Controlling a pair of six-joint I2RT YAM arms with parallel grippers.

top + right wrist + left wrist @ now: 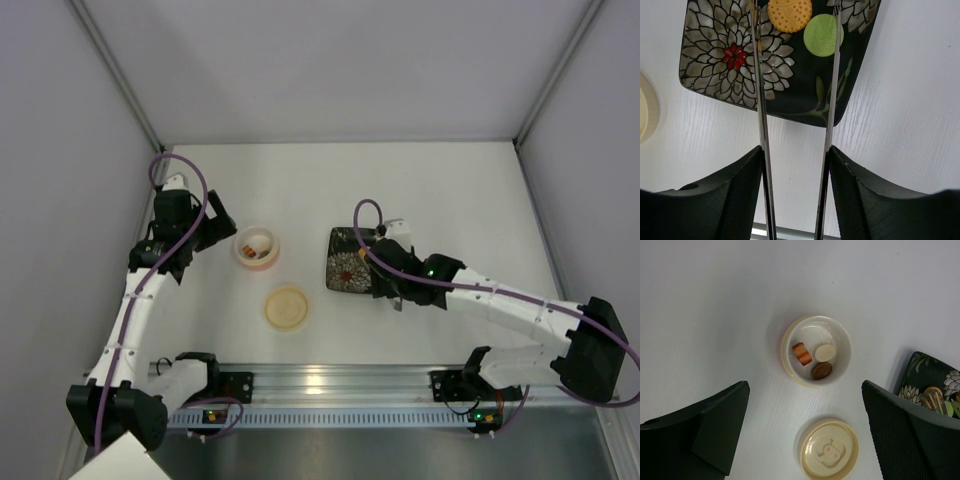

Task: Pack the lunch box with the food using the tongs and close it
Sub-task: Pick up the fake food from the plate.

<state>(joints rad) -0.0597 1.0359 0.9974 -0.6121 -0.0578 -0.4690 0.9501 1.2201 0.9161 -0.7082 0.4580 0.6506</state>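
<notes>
The lunch box (790,337) (257,247) is a small round tub standing open with a striped orange piece (801,353), a cream oval (824,352) and a brown piece (822,370) inside. My left gripper (805,425) (218,226) hangs open above and beside it, holding nothing. My right gripper (795,165) (386,272) holds the tongs (761,115), whose two thin metal arms reach out over the black floral plate (715,60). On that plate lie an orange round (789,12) between the arms and a green round (821,36) under the right arm.
The cream lid disc (286,307) (829,449) lies flat on the white table between the lunch box and the near edge. The plate (345,272) sits right of it. Grey walls close in the table on three sides, and a metal rail (330,380) runs along the front.
</notes>
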